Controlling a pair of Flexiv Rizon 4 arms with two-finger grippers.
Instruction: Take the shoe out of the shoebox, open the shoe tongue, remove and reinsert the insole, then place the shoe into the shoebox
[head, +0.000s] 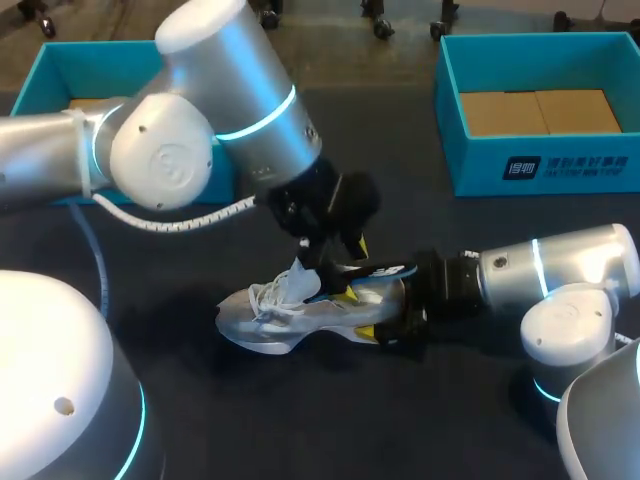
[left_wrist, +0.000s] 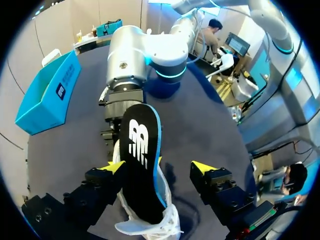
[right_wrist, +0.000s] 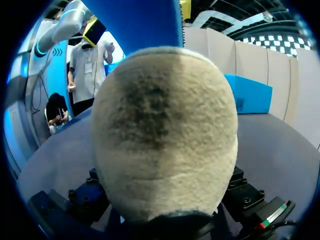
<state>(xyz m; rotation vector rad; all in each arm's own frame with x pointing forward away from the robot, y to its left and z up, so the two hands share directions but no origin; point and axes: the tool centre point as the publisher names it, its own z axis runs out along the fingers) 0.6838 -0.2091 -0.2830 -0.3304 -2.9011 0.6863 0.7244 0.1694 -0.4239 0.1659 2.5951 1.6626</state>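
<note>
Both grippers are at the shoe (head: 290, 315), lying on the table (head: 200, 420) outside the shoebox (head: 520, 165). The right gripper (head: 380, 318) clamps its heel; the left gripper (left_wrist: 157, 167) stands wide around the raised insole (left_wrist: 142, 165). Closing off-centre, it may bend or drop the insole.

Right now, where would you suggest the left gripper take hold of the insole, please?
Probably the raised end of the insole, which stands clear of the shoe; come from above, left gripper fingers either side, while the right gripper steadies the heel.
</note>
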